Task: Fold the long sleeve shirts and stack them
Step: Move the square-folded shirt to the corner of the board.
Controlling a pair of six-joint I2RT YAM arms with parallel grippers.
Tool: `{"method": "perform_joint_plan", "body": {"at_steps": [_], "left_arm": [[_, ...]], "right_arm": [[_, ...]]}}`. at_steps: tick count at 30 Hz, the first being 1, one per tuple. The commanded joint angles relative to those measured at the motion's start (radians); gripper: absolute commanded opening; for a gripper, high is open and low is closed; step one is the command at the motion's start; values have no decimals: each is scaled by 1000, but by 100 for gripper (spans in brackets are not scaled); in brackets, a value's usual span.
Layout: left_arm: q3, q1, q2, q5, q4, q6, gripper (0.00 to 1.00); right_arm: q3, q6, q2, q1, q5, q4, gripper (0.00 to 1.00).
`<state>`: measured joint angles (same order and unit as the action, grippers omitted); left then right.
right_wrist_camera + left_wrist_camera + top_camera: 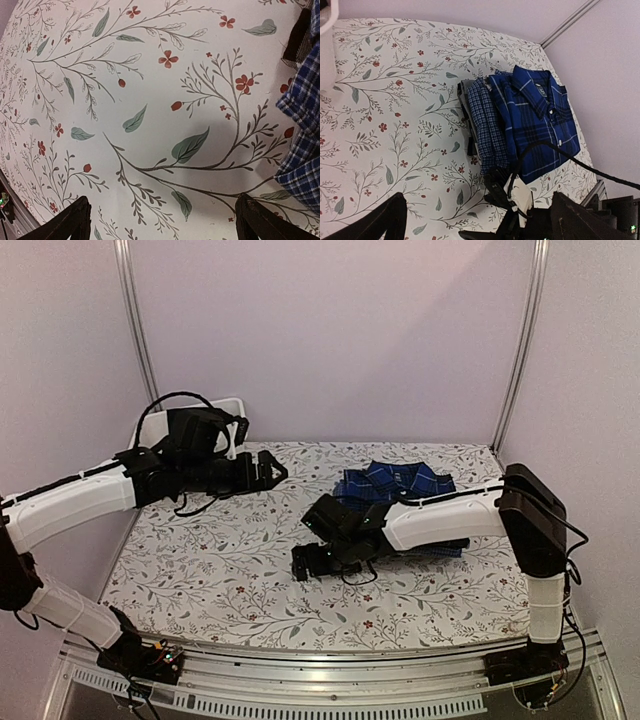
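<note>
The dark plaid shirt (540, 120) lay folded, collar up, at the right centre of the left wrist view. The lighter checked shirt (487, 125) was folded against its left side and seemed tucked partly under it, though how far it reached beneath could not be told. In the top view the pair sat at the right centre of the flowered counter (200, 560), with the right arm stretched across in front of them. The main risk appeared to be that arm: its forearm and a black cable (580, 160) arched close over the plaid shirt, so a careless pull back could catch the collar or drag the pile askew. The right fingers (70, 222) were spread wide and held nothing. The checked hem showed at the right edge of the right wrist view, near one finger, which could hook it and undo the fold. The left fingers (375, 225), also spread and empty, hovered well apart at upper left in the top view, and looked less of a threat.
</note>
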<state>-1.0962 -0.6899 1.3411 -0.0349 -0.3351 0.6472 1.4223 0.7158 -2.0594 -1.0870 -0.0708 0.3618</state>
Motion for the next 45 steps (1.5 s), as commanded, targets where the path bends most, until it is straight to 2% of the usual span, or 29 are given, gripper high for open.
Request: {"method": "perform_joint_plan", "body": {"at_steps": [1, 20, 32, 45], "left_arm": [[16, 15, -20, 11, -13, -8, 100], [19, 16, -20, 7, -13, 1, 100], [24, 16, -30, 8, -25, 0, 100], [21, 19, -27, 4, -26, 0, 100]], "right_arm": [[27, 12, -35, 17, -55, -32, 99], [-18, 1, -68, 156, -73, -76, 99], [-51, -96, -52, 343, -60, -87, 99], [-166, -217, 21, 521, -20, -90, 99]]}}
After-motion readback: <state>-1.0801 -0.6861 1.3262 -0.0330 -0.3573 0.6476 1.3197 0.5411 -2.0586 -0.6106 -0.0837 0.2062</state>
